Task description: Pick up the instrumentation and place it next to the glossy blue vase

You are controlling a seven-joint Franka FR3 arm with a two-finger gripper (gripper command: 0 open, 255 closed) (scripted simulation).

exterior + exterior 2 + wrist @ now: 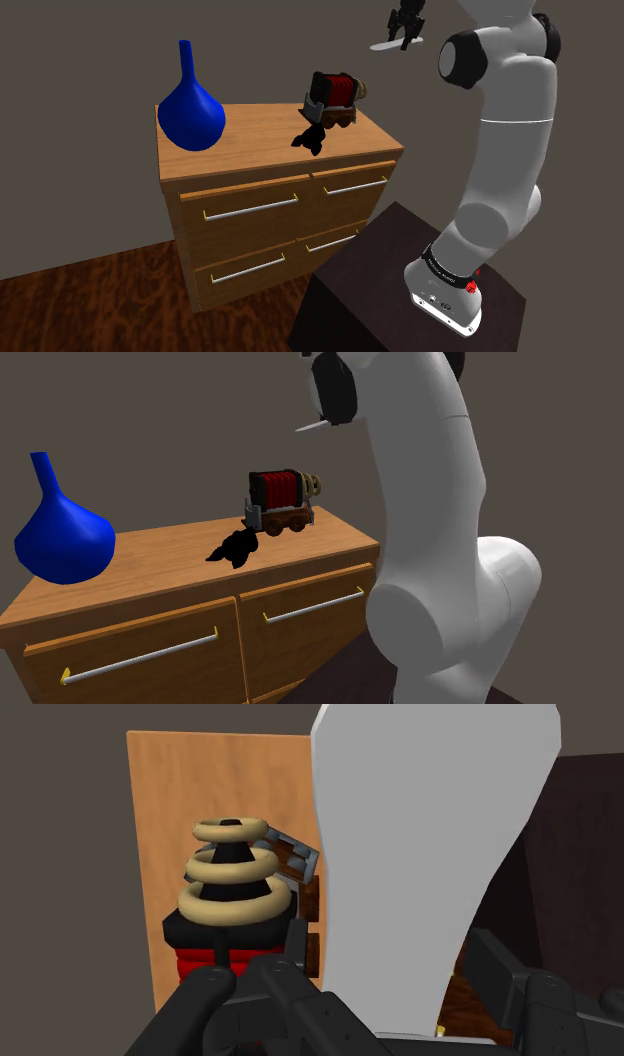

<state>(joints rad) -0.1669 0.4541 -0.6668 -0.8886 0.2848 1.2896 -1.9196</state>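
Note:
The instrument (335, 95) is a red coil with brass-coloured rings on a small wooden base. It stands at the right end of the wooden dresser top (260, 140), also seen in the second exterior view (280, 497). The glossy blue vase (190, 115) (62, 537), round-bellied with a thin neck, stands at the dresser's left end. My black gripper (405, 40) hangs high above and to the right of the instrument, closed on a flat white object. In the wrist view the instrument (235, 894) lies beyond my left finger (295, 944). The flat white object (430, 824) stands between the fingers.
A black shape (310, 140) lies on the dresser top just in front of the instrument. The dresser has several drawers with metal handles (250, 208). My dark stand (400, 300) sits right of the dresser on a wooden floor (90, 300). The white arm (430, 502) covers the second exterior view's right.

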